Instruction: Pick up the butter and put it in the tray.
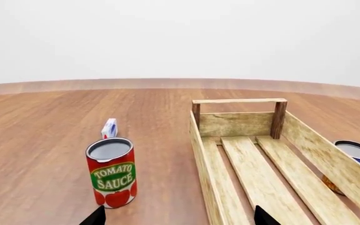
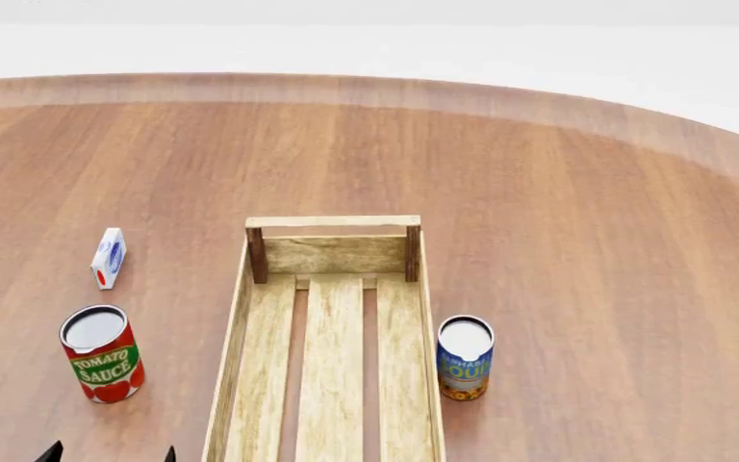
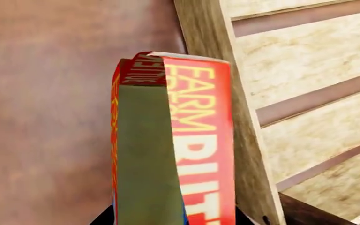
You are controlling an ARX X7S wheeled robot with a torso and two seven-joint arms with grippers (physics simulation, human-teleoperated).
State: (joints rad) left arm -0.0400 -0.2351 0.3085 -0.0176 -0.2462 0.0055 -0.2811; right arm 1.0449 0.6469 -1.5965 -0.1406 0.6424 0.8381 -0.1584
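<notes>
The round wooden table (image 2: 575, 192) fills the head view, and on it the tray (image 2: 234, 346) lies lengthways, its far end wall and two darker corner posts away from the robot, its slatted floor bare as far as these views reach. To the tray's left stands a tomato sauce can (image 2: 101, 353), upright and well apart from it; just beside the tray's right wall stands a blue-labelled can (image 2: 465, 358), also upright. Further back on the left sits a small white carton (image 2: 109, 257). The butter (image 3: 192, 140) appears only in the right wrist view, very close to the camera, apparently held up off the table, one end pointing away from the lens, its lettered face toward the tray's side wall (image 3: 243, 136); it looks to hang over the table next to that wall, not yet over the slats. The right gripper is barely visible beneath the carton, so I judge it closed on the butter rather than see it plainly. The left gripper (image 1: 178, 216) shows two dark fingertips (image 1: 95, 216) set wide apart with nothing between them. To finish well, the right arm should carry the carton sideways over the wall with clearance, centre it over the slats, lower it gently and only then release, keeping clear of the blue-labelled can.
</notes>
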